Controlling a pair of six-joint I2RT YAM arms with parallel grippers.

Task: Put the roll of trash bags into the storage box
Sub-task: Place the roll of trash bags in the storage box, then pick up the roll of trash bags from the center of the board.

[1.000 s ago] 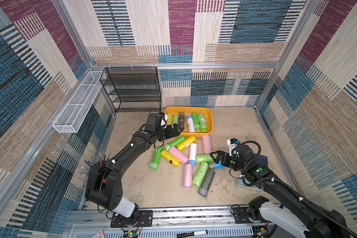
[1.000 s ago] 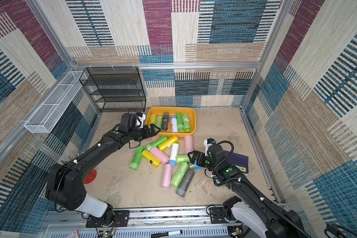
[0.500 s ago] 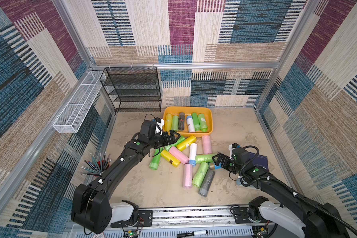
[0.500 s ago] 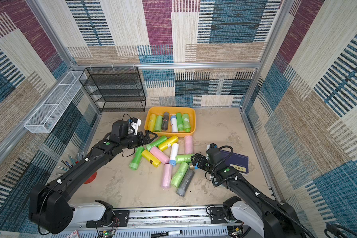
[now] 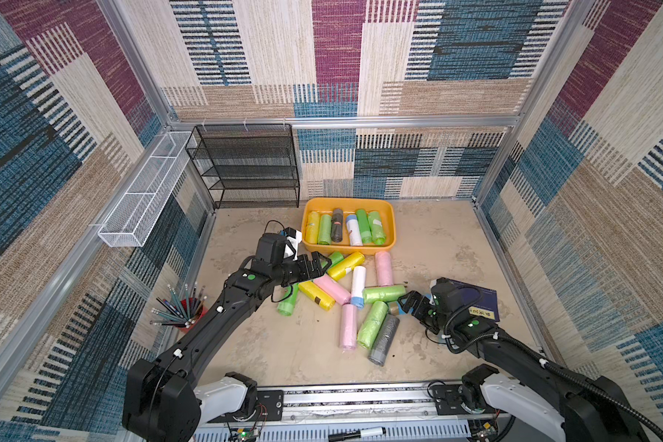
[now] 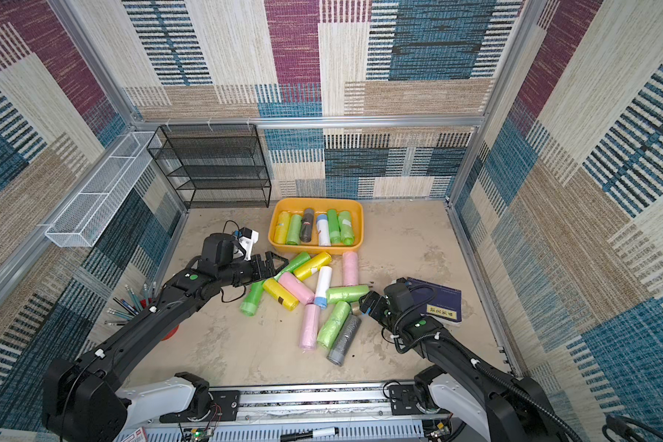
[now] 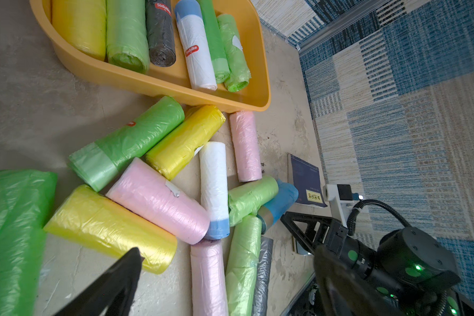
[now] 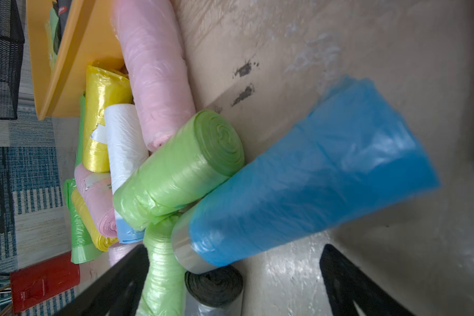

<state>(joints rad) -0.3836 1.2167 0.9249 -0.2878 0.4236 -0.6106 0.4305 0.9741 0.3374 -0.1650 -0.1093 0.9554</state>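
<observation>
The storage box (image 5: 393,225) (image 6: 361,225), an orange-yellow tub, sits at the back of the floor with several rolls lying side by side in it. Several loose rolls of trash bags (image 5: 324,285) in green, yellow, pink, white and grey are piled in front of it. My left gripper (image 5: 318,266) (image 7: 227,257) hovers open and empty over the pile's left edge, next to a green roll (image 7: 132,139). My right gripper (image 5: 408,306) (image 8: 234,250) is open at the pile's right edge. A blue roll (image 8: 312,186) (image 7: 282,197) lies just ahead of its jaws, mostly hidden in both top views.
A black mesh rack (image 5: 245,168) and a white wire basket (image 5: 142,199) stand at the back left. A red cup of pencils (image 5: 180,310) is by the left arm. A dark blue book (image 5: 475,302) lies behind the right gripper. A black marker (image 5: 356,433) rests on the front rail.
My left gripper has drawn back from the storage box's front left corner to the loose rolls. The right gripper has come down close to the table by the blue roll. Both stayed open.
</observation>
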